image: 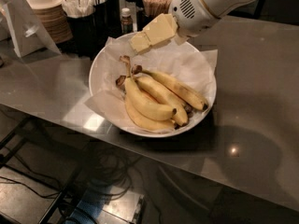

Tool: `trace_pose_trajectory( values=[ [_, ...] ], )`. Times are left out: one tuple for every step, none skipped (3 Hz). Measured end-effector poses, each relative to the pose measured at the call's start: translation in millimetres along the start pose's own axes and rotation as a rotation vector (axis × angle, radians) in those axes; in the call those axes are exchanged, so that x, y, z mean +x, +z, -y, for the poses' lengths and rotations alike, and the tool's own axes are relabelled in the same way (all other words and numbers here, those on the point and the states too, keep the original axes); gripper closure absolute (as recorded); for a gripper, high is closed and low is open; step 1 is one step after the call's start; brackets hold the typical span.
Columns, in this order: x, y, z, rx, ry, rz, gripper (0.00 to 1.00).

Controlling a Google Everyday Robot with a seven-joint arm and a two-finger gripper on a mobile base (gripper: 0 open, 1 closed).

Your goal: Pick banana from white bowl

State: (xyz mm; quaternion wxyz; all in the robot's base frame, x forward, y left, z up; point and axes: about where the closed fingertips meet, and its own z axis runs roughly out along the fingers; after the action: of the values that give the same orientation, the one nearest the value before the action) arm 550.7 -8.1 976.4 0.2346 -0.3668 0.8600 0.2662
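Observation:
The white bowl (100, 71), wide, shallow and lined with crinkled white paper, stands on the grey steel table. Several bananas lie in it, stems to the far left. The banana (144, 102) is plump and yellow and lies on top at the front. A thinner orange-tinted banana (181, 90) lies behind it. My gripper (140, 42), cream-coloured on a white arm, hangs over the far rim of the bowl. It is just above and behind the stems and holds nothing that I can see.
Stacked cream and brown paper bowls (46, 10) stand at the back left. Next to them are a black holder with napkins (86, 15), a small bottle (125, 20) and a cup of wooden stirrers (156, 1). The table's front edge (140, 146) runs diagonally, with cables on the floor below.

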Motion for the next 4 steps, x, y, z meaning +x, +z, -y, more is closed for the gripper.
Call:
trace_pose_trajectory(
  values=[
    [9,14,1,0.038,0.039,-0.017,0.00],
    [20,27,1,0.061,0.081,-0.034,0.00],
    [23,38,-6,0.068,0.085,-0.035,0.00],
    [14,47,-19,0.059,0.041,-0.022,0.00]
  ],
)
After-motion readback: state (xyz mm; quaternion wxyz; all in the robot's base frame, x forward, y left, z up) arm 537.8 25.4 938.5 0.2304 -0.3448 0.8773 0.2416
